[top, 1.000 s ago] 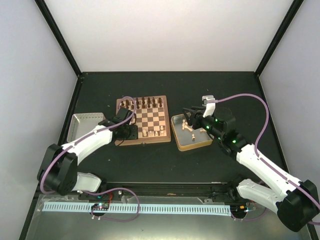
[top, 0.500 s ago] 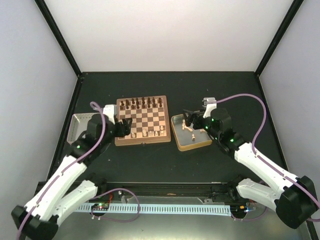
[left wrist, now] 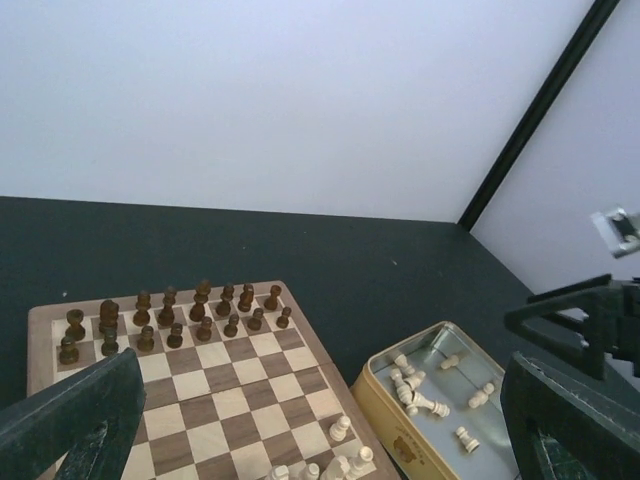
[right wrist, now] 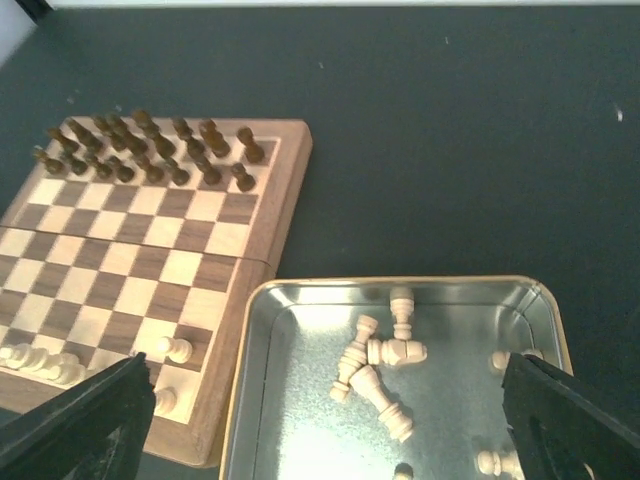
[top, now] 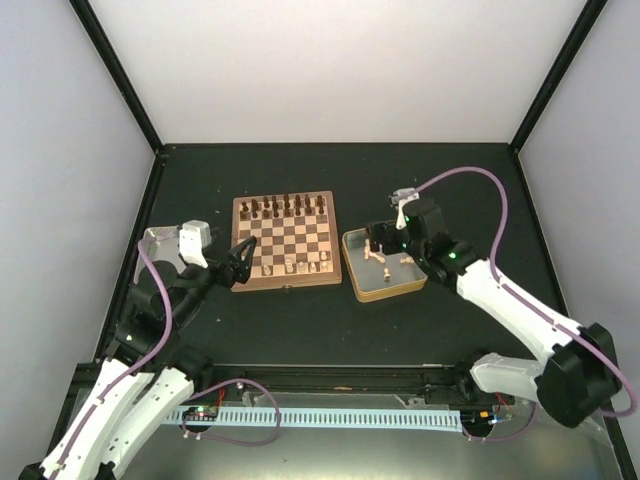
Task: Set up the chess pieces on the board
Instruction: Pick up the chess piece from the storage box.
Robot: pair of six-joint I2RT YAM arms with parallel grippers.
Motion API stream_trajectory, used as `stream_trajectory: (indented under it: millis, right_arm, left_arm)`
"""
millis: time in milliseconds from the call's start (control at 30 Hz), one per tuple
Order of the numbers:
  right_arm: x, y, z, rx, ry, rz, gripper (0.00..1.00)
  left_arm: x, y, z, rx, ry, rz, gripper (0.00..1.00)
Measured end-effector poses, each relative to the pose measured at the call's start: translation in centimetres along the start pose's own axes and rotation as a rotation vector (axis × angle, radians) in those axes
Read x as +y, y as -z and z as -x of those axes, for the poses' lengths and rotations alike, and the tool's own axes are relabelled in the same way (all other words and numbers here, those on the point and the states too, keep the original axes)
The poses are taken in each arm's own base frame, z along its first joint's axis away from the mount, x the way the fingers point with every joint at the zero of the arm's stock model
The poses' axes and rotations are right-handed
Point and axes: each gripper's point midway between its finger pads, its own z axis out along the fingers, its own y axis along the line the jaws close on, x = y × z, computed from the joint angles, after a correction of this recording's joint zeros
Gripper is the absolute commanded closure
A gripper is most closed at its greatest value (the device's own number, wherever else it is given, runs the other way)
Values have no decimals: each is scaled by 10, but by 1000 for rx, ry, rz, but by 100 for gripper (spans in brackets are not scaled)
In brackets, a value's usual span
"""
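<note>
The left end effector [top: 240,258] hangs open and empty, fingers spread wide, just off the near left corner of the board [top: 289,284]. The right end effector [top: 383,236] is open too and holds nothing. It is above the far left part of the tin [top: 386,294], which sits on the bench [top: 330,320] just right of the board. Most pale pieces [right wrist: 377,366] are in the tin, several in a heap on their sides. A few others stand on the board's near rows, toward its right side. Dark pieces [top: 285,207] fill the two far rows. A grey tray [top: 150,242] lies left of the board, partly hidden by the left arm.
</note>
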Motion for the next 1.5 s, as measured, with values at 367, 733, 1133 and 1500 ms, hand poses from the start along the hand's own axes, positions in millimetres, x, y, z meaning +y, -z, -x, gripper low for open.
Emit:
stream_trajectory:
  millis: [367,733,1133,1500]
  right_arm:
    - [-26,-65,-67,372,62,-170,33]
    - [-33,-103,-90,540,31,-162,58]
    - [-36,-103,-127,687,39,-152,67]
    - [-40,-122,-126,705,64,-176,65]
  left_arm:
    - [-12,-8,-15,46,1,-86,1]
    - [-9,-17,-21,70,7,-75,1]
    - [-5,-20,-23,75,15,-62,1]
    - [-1,-24,-27,92,27,-47,1]
